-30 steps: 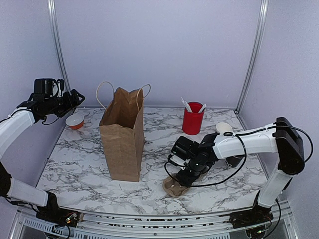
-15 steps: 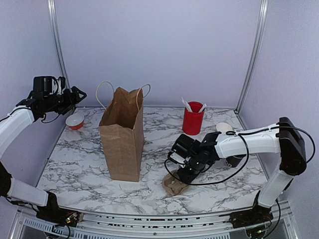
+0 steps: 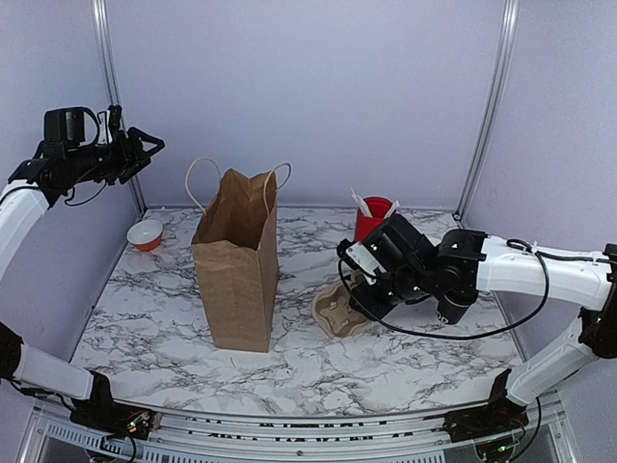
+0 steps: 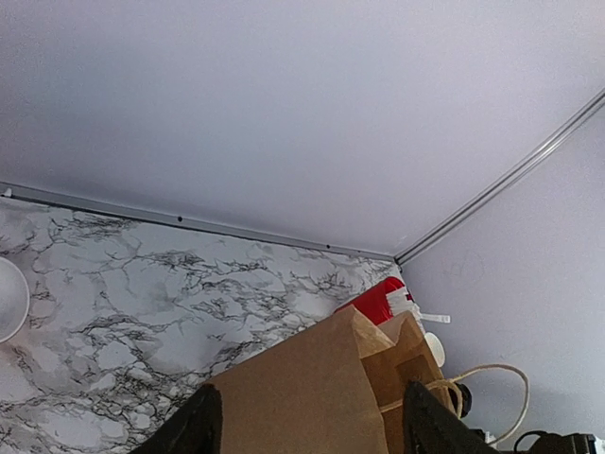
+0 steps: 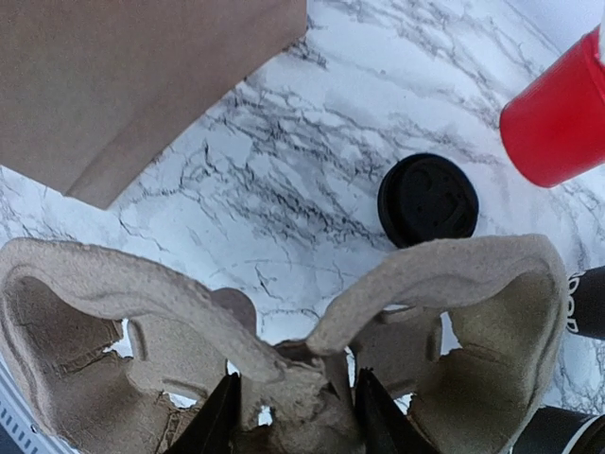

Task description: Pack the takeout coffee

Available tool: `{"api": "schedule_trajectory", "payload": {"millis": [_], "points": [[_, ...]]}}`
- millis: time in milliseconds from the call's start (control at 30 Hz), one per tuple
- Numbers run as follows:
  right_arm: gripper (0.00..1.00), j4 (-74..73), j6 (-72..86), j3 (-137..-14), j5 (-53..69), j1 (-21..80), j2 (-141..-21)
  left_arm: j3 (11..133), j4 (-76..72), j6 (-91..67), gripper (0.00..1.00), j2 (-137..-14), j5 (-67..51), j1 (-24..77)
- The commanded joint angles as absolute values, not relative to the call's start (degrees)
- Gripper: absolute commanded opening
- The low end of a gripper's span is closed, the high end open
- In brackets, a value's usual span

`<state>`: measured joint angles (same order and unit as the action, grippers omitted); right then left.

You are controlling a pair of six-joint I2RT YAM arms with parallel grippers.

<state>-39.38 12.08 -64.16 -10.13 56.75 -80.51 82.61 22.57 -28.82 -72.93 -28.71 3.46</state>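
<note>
Right gripper point(image 5: 295, 409): clamped on the centre ridge of the pulp cup carrier point(image 5: 492, 378), which I hold tilted well above the marble table point(image 3: 289, 376), between the brown paper bag point(image 3: 236, 260) and the red cup point(image 3: 371, 224). Left gripper point(image 4: 310, 416): raised high to the left of the bag, well apart from it, jaws apart with nothing between them. The takeout coffee point(image 5: 590, 301) stands at the right edge of the right wrist view, just beside the carrier's right-hand pocket and not seated in it. The black lid point(image 5: 427, 200) lies flat on the table near the red cup. In my judgement this step is lifting the carrier off the table. I would level it next, keep the pinch on the ridge so no pocket is blocked, and set it flat, clear of the lid, with a pocket facing the coffee. Writing: white lettering low on the coffee's side is cut off by the frame edge and unreadable. I see no print on the bag, carrier, lid or red cup.
</note>
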Motion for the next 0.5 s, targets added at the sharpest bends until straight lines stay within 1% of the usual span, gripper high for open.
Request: {"api": "schedule_trajectory", "payload": {"millis": [0, 133, 267, 400, 467], "points": [[0.38, -37.2, 11.3, -68.8, -13.4, 56.8, -78.1, 87.2, 28.2, -27.3, 0.59, -73.2, -32.2, 7.7], [0.38, -36.9, 10.5, -71.3, -14.0, 55.9, -77.0, 93.2, 35.7, -22.1, 0.52, -75.2, -25.9, 14.4], [0.39, -37.1, 9.7, -73.9, -13.0, 54.2, -76.8, 95.6, 40.5, -18.7, 0.45, -77.3, -17.9, 18.8], [0.39, -37.2, 9.0, -76.5, -11.4, 52.2, -76.8, 98.2, 44.9, -15.7, 0.42, -79.7, -6.6, 23.0], [0.39, -37.1, 8.7, -77.6, -11.2, 51.6, -76.7, 99.3, 46.2, -14.4, 0.41, -80.9, -4.9, 24.5]]}}
